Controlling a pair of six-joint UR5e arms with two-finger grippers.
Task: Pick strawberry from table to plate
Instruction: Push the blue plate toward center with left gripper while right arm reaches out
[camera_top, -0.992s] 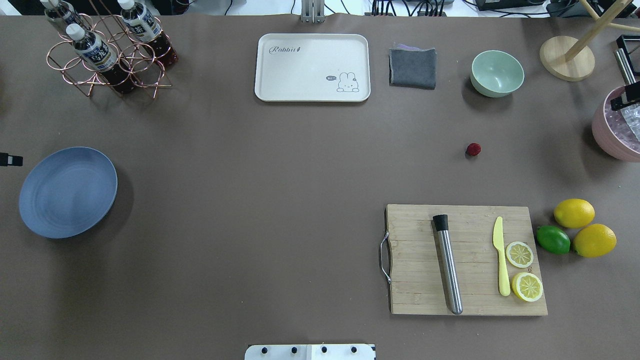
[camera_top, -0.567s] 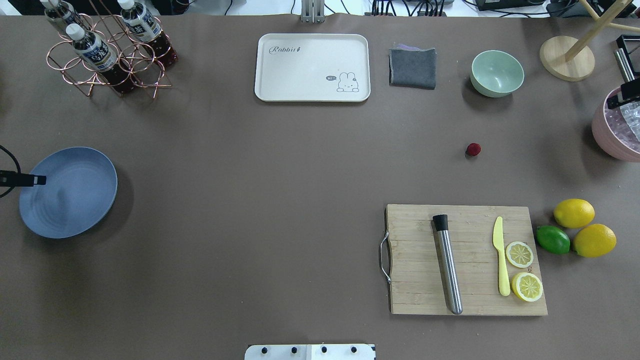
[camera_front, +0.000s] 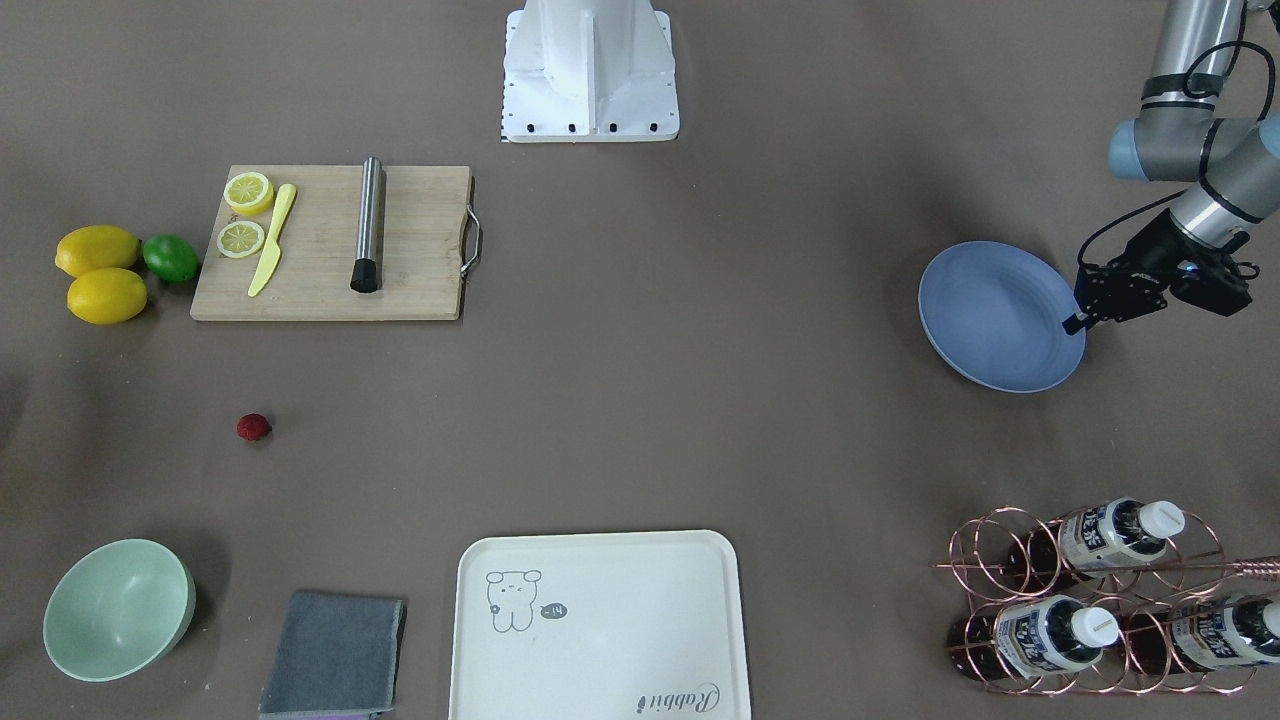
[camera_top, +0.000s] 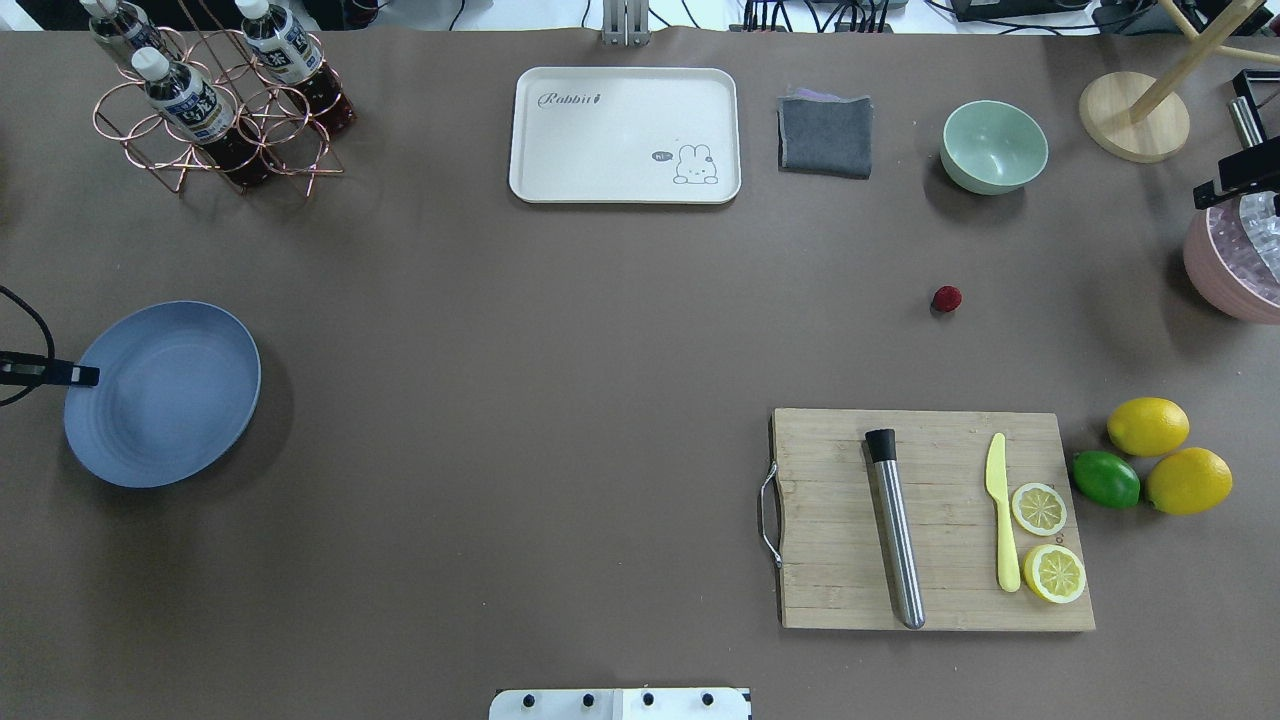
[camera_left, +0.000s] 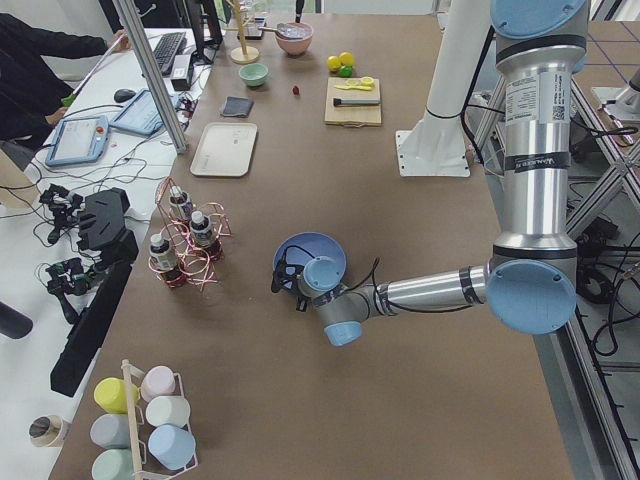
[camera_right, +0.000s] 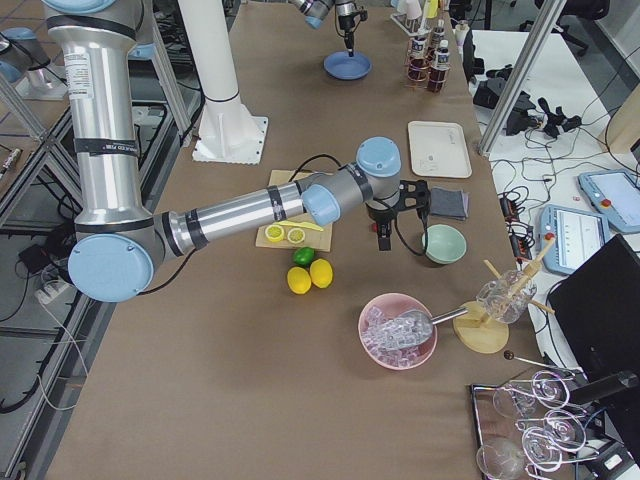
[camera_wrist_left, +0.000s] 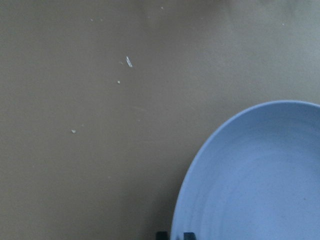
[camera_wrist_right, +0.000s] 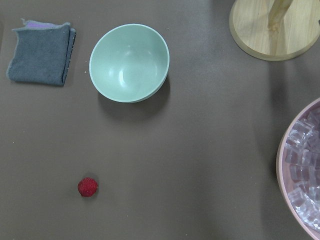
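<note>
The strawberry (camera_top: 946, 298) (camera_front: 253, 427), a small dark-red berry, lies alone on the brown table (camera_top: 560, 330), between the mint-green bowl and the cutting board. It also shows low and left in the right wrist view (camera_wrist_right: 88, 187). The blue plate (camera_top: 165, 395) (camera_front: 1000, 315) rests far off at the table's left end. My left gripper (camera_top: 88, 376) (camera_front: 1078, 320) is at the plate's outer rim, and its fingertips (camera_wrist_left: 161, 234) sit close together astride the rim of the plate (camera_wrist_left: 260, 175). My right gripper (camera_top: 1235, 180) hangs open above bare table left of the pink bowl, well right of the berry and holding nothing.
A wooden cutting board (camera_top: 830, 600) carries a steel muddler, a yellow knife and two lemon halves; lemons (camera_top: 1148, 426) and a lime (camera_top: 1106, 479) sit beside it. At the back are a mint-green bowl (camera_top: 994, 146), a grey cloth (camera_top: 825, 135), a cream tray (camera_top: 625, 135) and a bottle rack (camera_top: 215, 110). A pink ice bowl (camera_top: 1235, 270) is far right.
My left gripper came in from the left edge onto the plate's rim, and the plate shifted a little to the right. The right gripper moved slightly farther back at the right edge.
</note>
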